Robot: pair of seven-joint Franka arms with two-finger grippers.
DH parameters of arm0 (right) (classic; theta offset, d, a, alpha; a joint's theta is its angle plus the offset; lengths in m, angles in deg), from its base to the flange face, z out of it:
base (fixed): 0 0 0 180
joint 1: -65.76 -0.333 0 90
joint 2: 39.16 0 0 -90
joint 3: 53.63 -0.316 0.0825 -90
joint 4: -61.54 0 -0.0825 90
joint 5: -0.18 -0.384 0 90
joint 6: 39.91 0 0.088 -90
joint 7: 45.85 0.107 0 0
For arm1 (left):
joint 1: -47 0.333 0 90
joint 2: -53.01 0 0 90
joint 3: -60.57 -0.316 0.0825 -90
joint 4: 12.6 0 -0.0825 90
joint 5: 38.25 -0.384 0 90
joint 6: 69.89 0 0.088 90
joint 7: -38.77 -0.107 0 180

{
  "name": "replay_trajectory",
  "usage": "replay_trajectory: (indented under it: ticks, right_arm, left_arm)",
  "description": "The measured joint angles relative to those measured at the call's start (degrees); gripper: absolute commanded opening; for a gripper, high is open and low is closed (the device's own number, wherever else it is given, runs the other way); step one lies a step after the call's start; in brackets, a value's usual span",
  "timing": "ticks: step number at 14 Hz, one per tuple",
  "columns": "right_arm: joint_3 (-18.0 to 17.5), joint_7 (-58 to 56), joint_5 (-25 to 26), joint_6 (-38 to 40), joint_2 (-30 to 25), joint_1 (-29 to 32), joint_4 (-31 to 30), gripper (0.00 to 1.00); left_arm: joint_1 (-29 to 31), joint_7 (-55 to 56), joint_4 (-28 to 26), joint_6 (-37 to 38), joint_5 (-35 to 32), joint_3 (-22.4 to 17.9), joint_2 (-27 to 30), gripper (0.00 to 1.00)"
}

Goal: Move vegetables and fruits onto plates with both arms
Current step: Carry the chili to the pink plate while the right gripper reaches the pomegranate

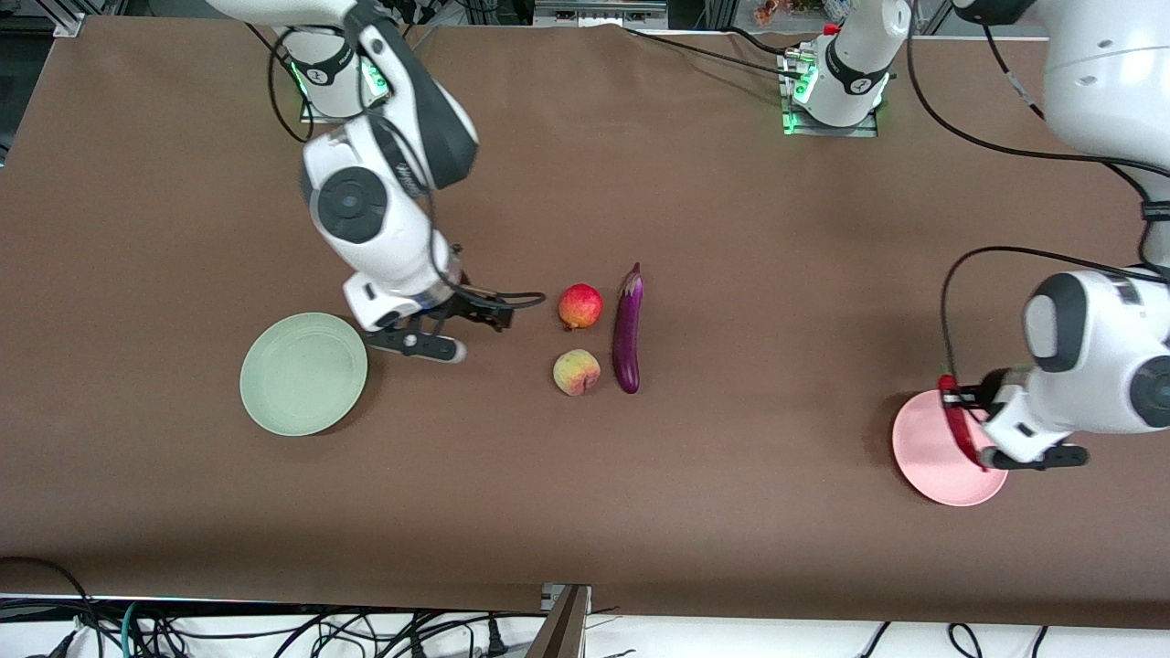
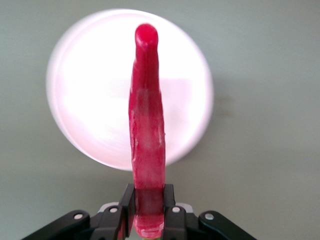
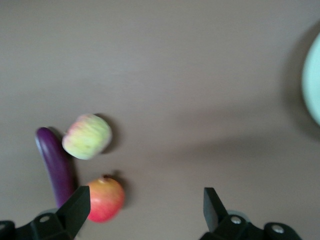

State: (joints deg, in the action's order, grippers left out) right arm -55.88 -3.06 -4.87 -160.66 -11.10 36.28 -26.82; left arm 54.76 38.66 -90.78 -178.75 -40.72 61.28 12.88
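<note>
Red chili pepper (image 2: 147, 125) clamped in left gripper (image 2: 148, 210) over pink plate (image 2: 85, 100); right gripper (image 3: 145, 210) wide open, empty.

Both arms (image 1: 384, 210) are white with dark grey joints and black cables. Their bases (image 1: 836, 91) glow green. Each black hand (image 3: 145, 212) carries small silver screws.

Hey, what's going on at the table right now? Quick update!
Left gripper holds chili over pink plate. Right gripper open, above table between green plate and pomegranate. Nothing blocking.
</note>
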Motion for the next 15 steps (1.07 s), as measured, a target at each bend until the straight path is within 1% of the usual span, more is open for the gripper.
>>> replay_trajectory:
  ticks: [2, 4, 5, 6, 7, 9, 12, 15]
  right_arm:
    - [0.01, 4.21, 0.01, -7.29, 3.55, -2.77, -0.02, 1.0]
    - [0.07, 6.56, 0.14, -12.88, 6.51, -5.03, 0.02, 1.0]
    - [0.11, 6.9, 0.51, -14.04, 7.4, -5.76, 0.03, 1.0]
    - [0.17, 7.01, 1.39, -14.42, 7.98, -6.19, 0.04, 1.0]
    - [0.2, 7.07, 2.44, -14.57, 8.45, -6.5, 0.04, 1.0]
    - [0.21, 8.46, 3.54, -15.65, 9.52, -7.17, 0.04, 1.0]
    - [0.23, 10.15, 3.72, -18.43, 11.63, -8.4, 0.02, 1.0]
    - [0.28, 10.69, 3.73, -19.29, 13.3, -9.31, 0.03, 1.0]
  left_arm:
    - [2.03, 0.42, -0.01, -3.37, 0.02, 0.02, -2.14, 0.0]
    - [2.59, 5.72, 0.02, -7.95, 0.05, -0.05, -4.07, 0.01]
    - [2.74, 8.59, 0.04, -10.03, 0.05, -0.06, -4.52, 0.17]
    - [2.77, 10.49, 0.04, -11.31, 0.05, -0.06, -4.71, 0.79]
    - [2.76, 11.29, 0.06, -11.76, 0.05, -0.05, -4.71, 1.0]
    - [2.75, 12.34, 0.13, -11.92, 0.05, -0.02, -4.71, 1.0]
    - [2.77, 12.92, 0.3, -12.07, 0.05, -0.03, -4.7, 1.0]
    - [2.78, 12.95, 0.66, -12.28, 0.05, 0.04, -4.61, 1.0]
